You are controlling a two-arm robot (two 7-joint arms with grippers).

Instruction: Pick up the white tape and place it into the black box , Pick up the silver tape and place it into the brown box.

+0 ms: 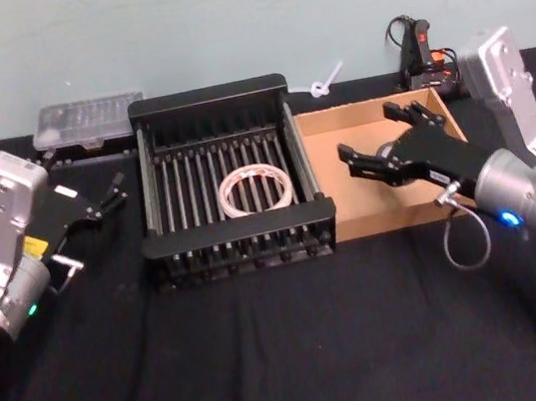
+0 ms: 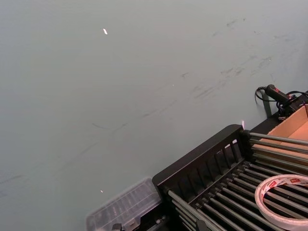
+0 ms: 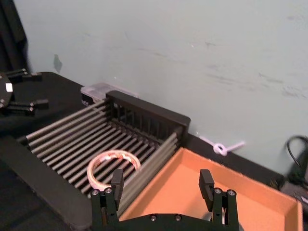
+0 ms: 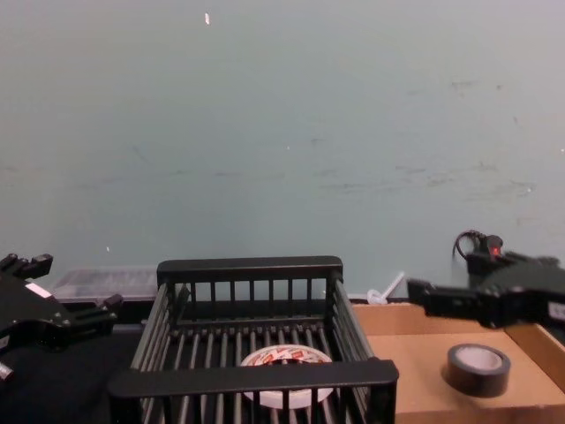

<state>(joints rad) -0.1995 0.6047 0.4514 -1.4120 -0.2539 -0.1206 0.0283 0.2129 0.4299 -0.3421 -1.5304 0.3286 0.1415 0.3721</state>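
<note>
The slatted black box (image 1: pixel 220 102) holds the thin white tape (image 1: pixel 255 188) flat on its bars. Beside it, the shallow cardboard brown box (image 1: pixel 341 179) holds the thick silver tape (image 4: pixel 477 369), which the right gripper (image 1: pixel 379 133), fingers apart, hides from the head view. The left gripper (image 1: pixel 106 198) hangs open.

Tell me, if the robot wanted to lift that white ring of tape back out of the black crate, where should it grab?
Probably from straight above, one finger inside the hole and one outside, pinching the thin band. The white tape lies flat on the barred floor of the black box, whose walls block any sideways approach.
</note>
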